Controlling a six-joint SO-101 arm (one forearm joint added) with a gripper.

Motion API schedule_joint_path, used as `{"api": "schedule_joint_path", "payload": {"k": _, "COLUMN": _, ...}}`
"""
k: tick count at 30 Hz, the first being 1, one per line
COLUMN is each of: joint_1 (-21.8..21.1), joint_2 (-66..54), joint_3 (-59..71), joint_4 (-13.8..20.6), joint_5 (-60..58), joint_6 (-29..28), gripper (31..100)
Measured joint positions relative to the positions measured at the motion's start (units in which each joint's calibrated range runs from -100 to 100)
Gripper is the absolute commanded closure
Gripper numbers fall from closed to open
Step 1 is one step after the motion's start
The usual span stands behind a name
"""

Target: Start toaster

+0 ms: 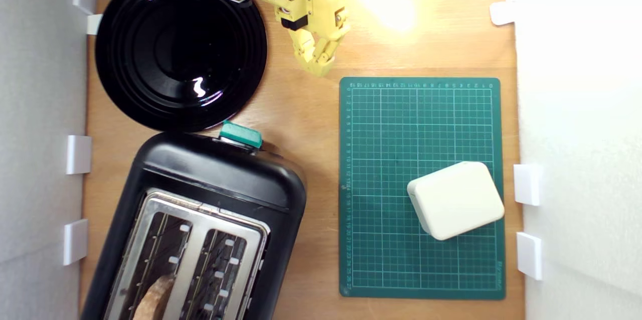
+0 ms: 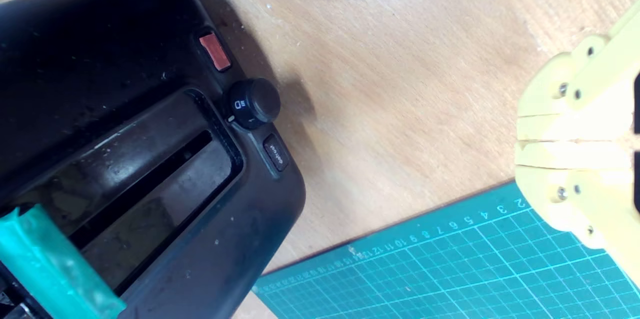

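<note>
Toaster (image 1: 200, 224) sits bottom-left of exterior view, bread in one slot, teal lever (image 1: 241, 134) at the end facing the arm, so reachable w/o repositioning. I've got the gripper (image 1: 317, 61) closed, empty, well apart above bare wood, btw black plate (image 1: 125, 84) and green mat (image 1: 361, 260).

Green gridded cutting mat (image 2: 450, 269): printed white ruler numbers along its edge; 2 through 12 legible in the wrist view. Black plastic toaster (image 2: 150, 124): small round dial (image 2: 254, 103) carries white symbols, button print unreadable.
</note>
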Motion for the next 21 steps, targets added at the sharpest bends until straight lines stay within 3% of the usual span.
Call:
{"api": "schedule_joint_path", "payload": {"k": 13, "joint_1": 0.00, "joint_2": 0.00, "joint_3": 0.00, "joint_4": 0.10, "joint_5": 0.00, "joint_6": 0.00, "gripper": 98.9}}
{"api": "schedule_joint_path", "payload": {"k": 21, "joint_1": -0.09, "joint_2": 0.08, "joint_3": -4.73, "joint_4": 7.41, "joint_5": 0.85, "joint_6": 0.92, "gripper": 98.9}}
